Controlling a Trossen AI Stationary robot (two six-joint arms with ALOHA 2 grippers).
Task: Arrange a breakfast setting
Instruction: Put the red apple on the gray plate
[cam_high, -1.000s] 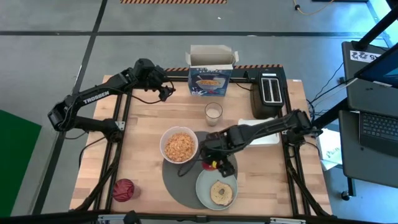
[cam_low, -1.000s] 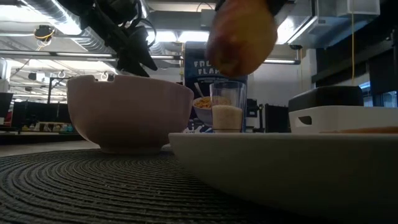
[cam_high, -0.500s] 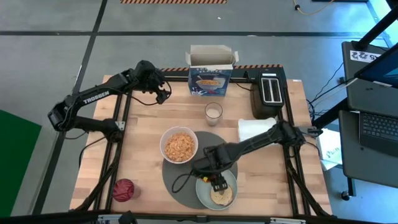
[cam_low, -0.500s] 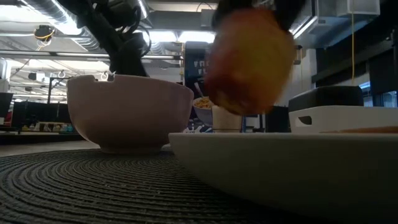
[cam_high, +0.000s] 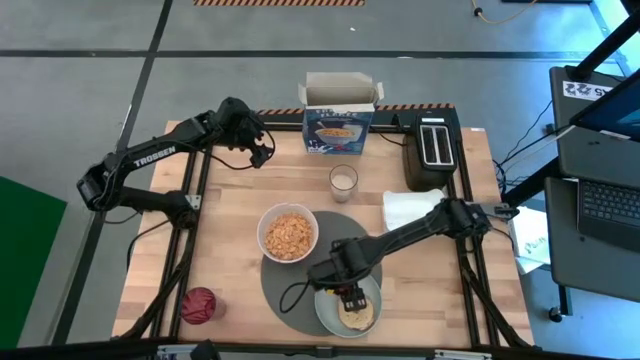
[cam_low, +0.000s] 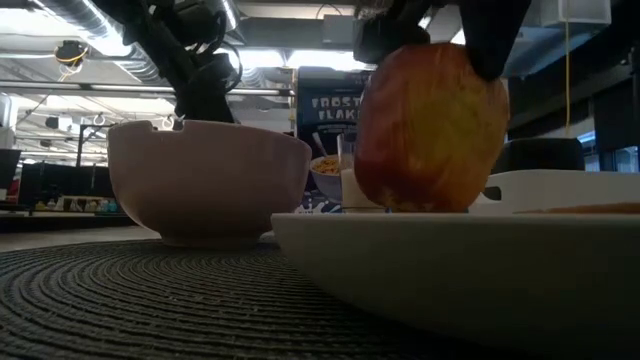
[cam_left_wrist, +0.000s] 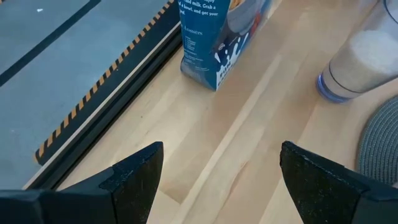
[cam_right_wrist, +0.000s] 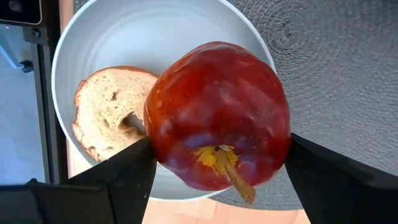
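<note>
My right gripper (cam_high: 345, 290) is shut on a red apple (cam_right_wrist: 217, 118) over the pale-green plate (cam_right_wrist: 155, 37), which lies on the near right part of the round dark-grey mat (cam_high: 290, 290). A bagel half (cam_right_wrist: 106, 109) lies flat on the plate beside the apple. The white bowl (cam_high: 288, 233) of cereal stands on the mat's far part. The glass of milk (cam_high: 343, 182) and the blue cereal box (cam_high: 340, 125) stand farther back. My left gripper (cam_high: 262, 150) is open and empty at the table's far left, above the wood. No gold spoon shows. My right gripper pinches the apple's two opposite sides (cam_right_wrist: 158, 143) between its two fingers (cam_right_wrist: 118, 174). The fingers come from above, pointing down. The apple's stem (cam_right_wrist: 233, 174) is tipped toward the wrist. In the low view the apple's underside (cam_low: 430, 200) is behind the plate's rim, so whether it rests on the plate cannot be told.
A black toaster (cam_high: 433, 148) stands at the far right and a white rectangular tray (cam_high: 415, 208) lies in front of it. A dark-red round thing (cam_high: 200, 305) lies at the near left corner. Bare wood lies left of the bowl.
My right gripper has carried the apple toward the table's near edge, from over the plate's far rim to over the plate beside the bagel, and down, staying shut on it. The apple now hangs low at the plate's rim.
</note>
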